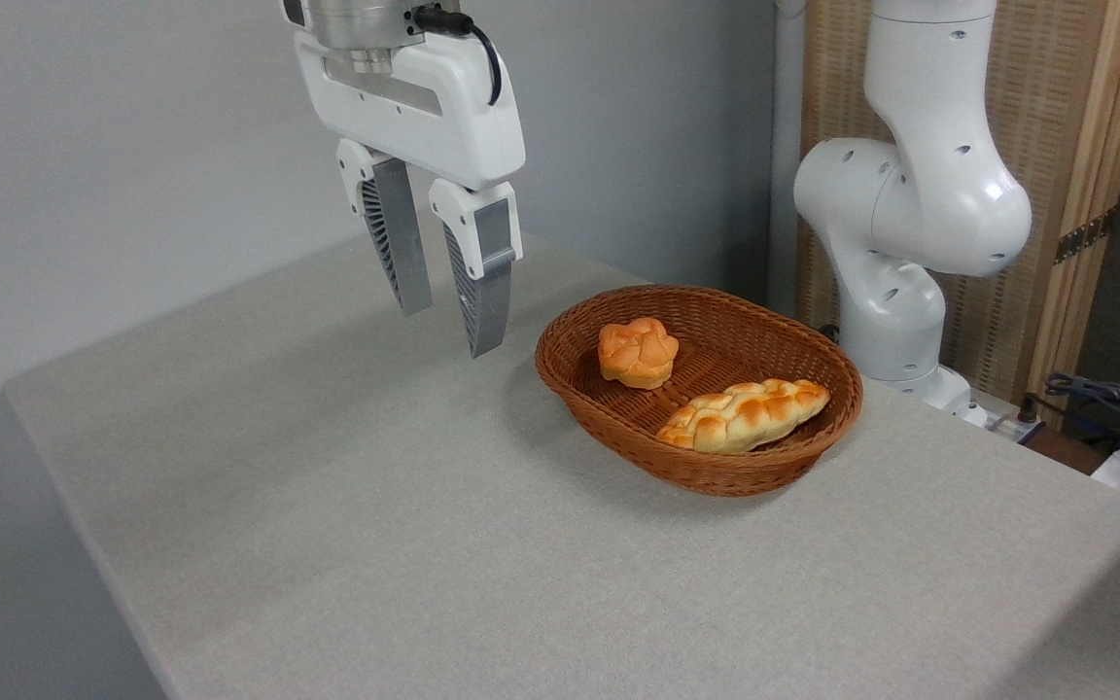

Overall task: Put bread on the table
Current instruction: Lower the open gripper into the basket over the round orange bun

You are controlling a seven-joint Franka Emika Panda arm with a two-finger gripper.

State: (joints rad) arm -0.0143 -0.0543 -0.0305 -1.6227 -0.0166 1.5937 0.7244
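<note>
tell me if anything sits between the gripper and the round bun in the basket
Only the basket's near rim lies between the open gripper and the bun. The space above the bun is clear, and the braided loaf lies to its right.

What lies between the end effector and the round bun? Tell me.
In the camera view, only the near left rim of the wicker basket and bare table lie between the open end effector and the bun; no other object.
</note>
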